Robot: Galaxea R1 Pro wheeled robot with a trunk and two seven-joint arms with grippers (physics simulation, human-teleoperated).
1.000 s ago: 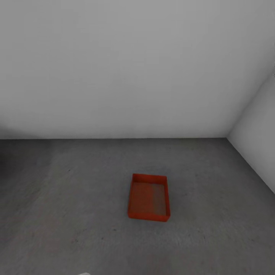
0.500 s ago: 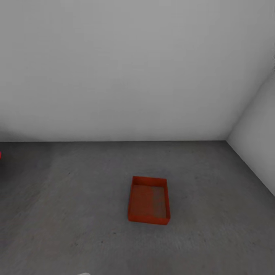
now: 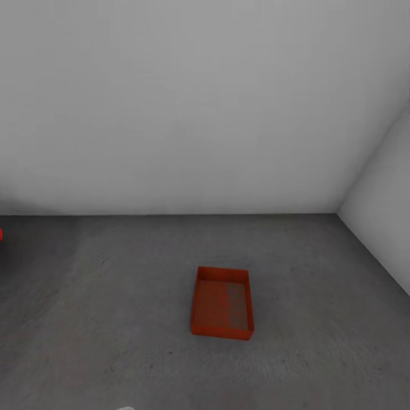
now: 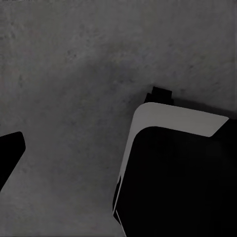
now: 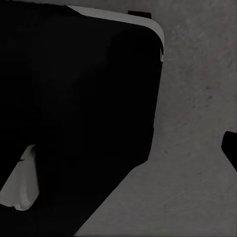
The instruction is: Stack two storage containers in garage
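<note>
On the dark grey concrete floor [image 3: 114, 319] of the garage, one red-orange storage container [image 3: 222, 303] sits upright with its open top facing up and nothing inside it. It rests flat on the concrete, slightly askew to the back wall [image 3: 188, 102]. Bare floor lies all round the container: a wide band between it and the back wall, a broad stretch on the side away from the corner, and a narrower strip between it and the side wall [image 3: 384, 193], which meets the back wall beyond the container. Far from the container, at the picture's edge near the foot of the back wall, a small red sliver [image 3: 1, 234] shows; what it belongs to cannot be told.

The left wrist view looks down on mottled concrete, with a dark, white-edged part of the robot's body [image 4: 177, 173] over much of the picture and a black finger [image 4: 10, 153] of the left end effector at the edge. Nothing lies against that finger, but how far the end effector is spread cannot be told. The right wrist view shows the same concrete beside a large black body part [image 5: 74, 113], with a black fingertip [image 5: 231, 148] of the right end effector at the margin; its spread cannot be told either, and no object touches it.
</note>
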